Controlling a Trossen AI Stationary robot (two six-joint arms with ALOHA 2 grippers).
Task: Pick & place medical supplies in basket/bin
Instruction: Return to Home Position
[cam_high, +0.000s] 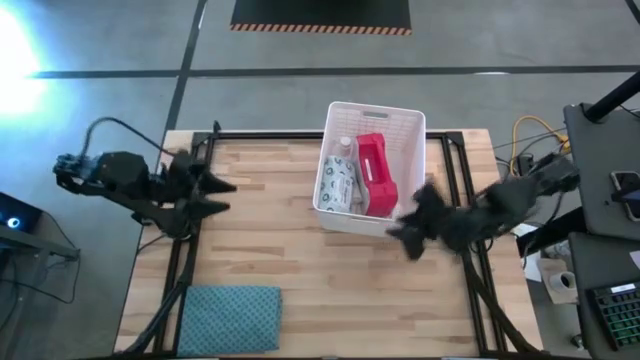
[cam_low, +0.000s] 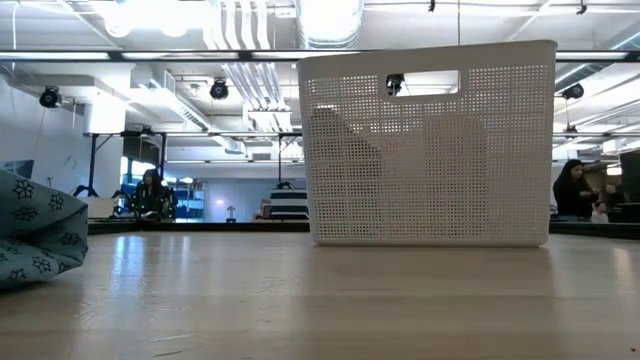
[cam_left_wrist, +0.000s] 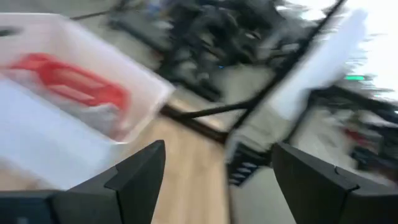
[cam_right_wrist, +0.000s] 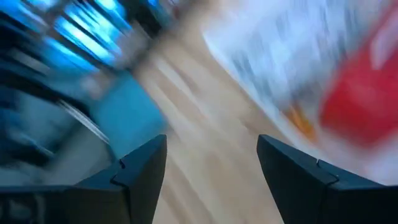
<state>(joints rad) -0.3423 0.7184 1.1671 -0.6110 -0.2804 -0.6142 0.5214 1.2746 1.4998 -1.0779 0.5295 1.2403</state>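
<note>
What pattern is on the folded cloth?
The cloth is teal-blue with small dark star-like motifs. The low view shows it best.

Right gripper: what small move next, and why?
Probably move the right gripper, open and empty beside the white bin, left over the bin: the red pouch and white packet lie inside, only the blue cloth outside. Left gripper waits at the left edge.

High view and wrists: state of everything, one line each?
white bin, upright on the table, loaded
red first-aid pouch, inside the bin, right half
white packet, inside the bin, left of the pouch
blue-green cloth, folded, on the table outside the bin
left pincer, open, empty, at the table's left edge
right pincer, open, empty, by the bin's right corner
</note>
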